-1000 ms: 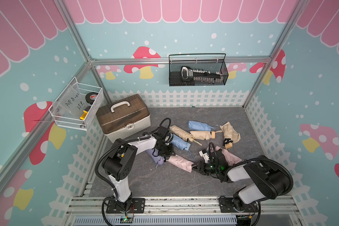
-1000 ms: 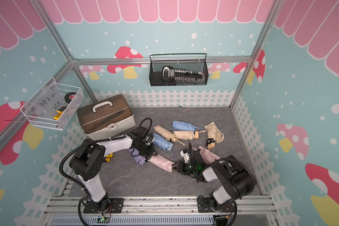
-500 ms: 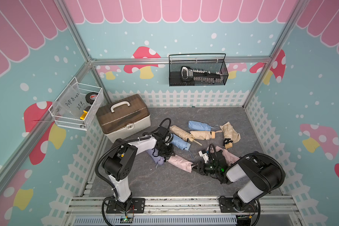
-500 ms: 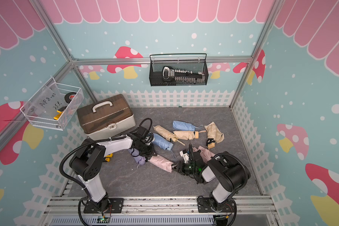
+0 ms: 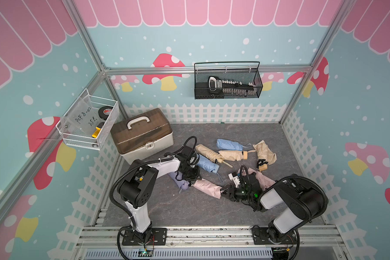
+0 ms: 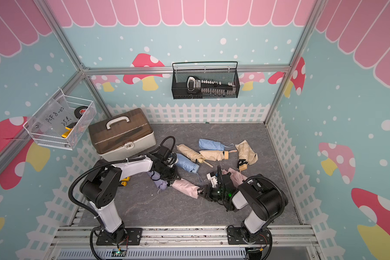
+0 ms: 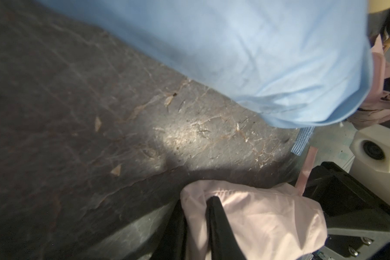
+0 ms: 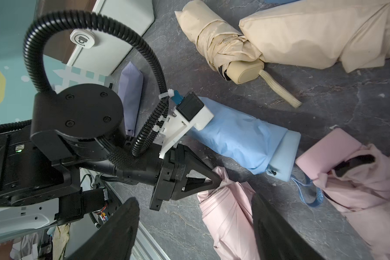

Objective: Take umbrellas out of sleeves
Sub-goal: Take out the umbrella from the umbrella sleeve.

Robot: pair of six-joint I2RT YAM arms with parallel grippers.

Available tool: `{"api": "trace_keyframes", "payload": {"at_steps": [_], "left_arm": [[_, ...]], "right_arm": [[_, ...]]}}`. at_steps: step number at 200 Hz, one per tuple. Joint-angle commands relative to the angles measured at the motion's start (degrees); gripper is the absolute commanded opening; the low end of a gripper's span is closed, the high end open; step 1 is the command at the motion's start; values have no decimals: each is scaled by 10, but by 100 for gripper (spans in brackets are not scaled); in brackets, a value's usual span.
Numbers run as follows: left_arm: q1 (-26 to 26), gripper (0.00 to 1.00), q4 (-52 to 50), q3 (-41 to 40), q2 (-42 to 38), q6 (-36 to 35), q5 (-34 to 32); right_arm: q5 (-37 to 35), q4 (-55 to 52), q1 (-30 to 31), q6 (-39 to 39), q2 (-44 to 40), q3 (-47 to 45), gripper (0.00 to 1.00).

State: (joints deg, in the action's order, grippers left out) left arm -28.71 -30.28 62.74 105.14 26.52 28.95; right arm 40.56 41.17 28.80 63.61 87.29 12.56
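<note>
Pink sleeve lies slanted on grey floor btwn the two arms, one end at each gripper. L gripper is closed down on the end next to the lilac sleeve. L wrist view shows smooth pink cloth bunched round a finger, and R wrist view shows both tips meeting on that cloth. R gripper sits at the opposite end, approx half spread, fingers either side of the roll. One R finger touches it, but there's a gap at the other, so no clamp. The roll looks full, w/ long creases, but can't tell what's inside.

Blue sleeve is just behind L gripper, w/ pale blue handle and loop showing at its mouth. Second pink umbrella is partly under R wrist.

Further back, beige umbrella has its handle out and touches another beige. Second blue is behind those. Third beige lies apart toward R side, w/ black strap. Case is at back, L side.
</note>
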Motion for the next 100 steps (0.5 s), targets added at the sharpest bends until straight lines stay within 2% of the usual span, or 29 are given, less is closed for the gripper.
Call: {"api": "trace_keyframes", "payload": {"at_steps": [1,31,100], "left_arm": [[-21,19,-19,-17,27,-15,25],[-21,17,-22,-23,23,-20,23],[-24,17,-20,-29,17,-19,22]], "right_arm": [[-13,115,6,33,51,-22,42],[-6,163,6,53,72,-25,43],[3,122,8,20,57,2,41]]}}
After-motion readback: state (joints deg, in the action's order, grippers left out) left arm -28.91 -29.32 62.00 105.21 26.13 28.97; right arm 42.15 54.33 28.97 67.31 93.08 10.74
